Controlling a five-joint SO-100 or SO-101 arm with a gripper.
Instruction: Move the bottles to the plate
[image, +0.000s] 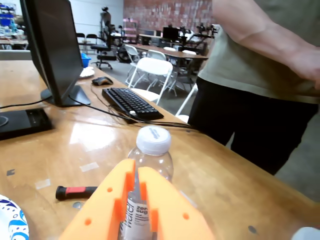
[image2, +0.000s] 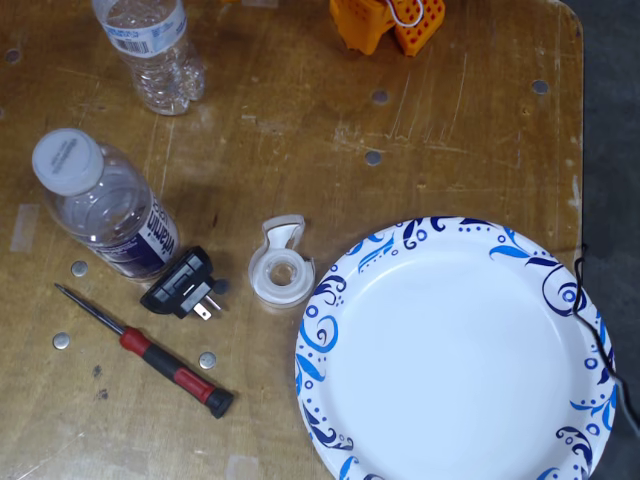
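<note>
The wider bottle (image: 152, 155) with a white cap and dark blue label stands upright on the wooden table, at the left in the fixed view (image2: 100, 205). In the wrist view my orange gripper (image: 136, 172) points at it from this side. The jaws are almost together, with only a narrow slit, and nothing is between them. The bottle stands beyond the tips. The ribbed bottle (image2: 150, 50) stands at the top left of the fixed view. The white plate with blue swirls (image2: 455, 350) lies at the lower right, empty; its rim shows in the wrist view (image: 10, 222).
A clear tape dispenser (image2: 280, 265), a black plug (image2: 182, 285) and a red-handled screwdriver (image2: 150, 350) lie between bottle and plate. An orange arm part (image2: 385, 25) is at the top edge. A monitor (image: 50, 50), a keyboard (image: 131, 102) and a standing person (image: 260, 75) lie beyond.
</note>
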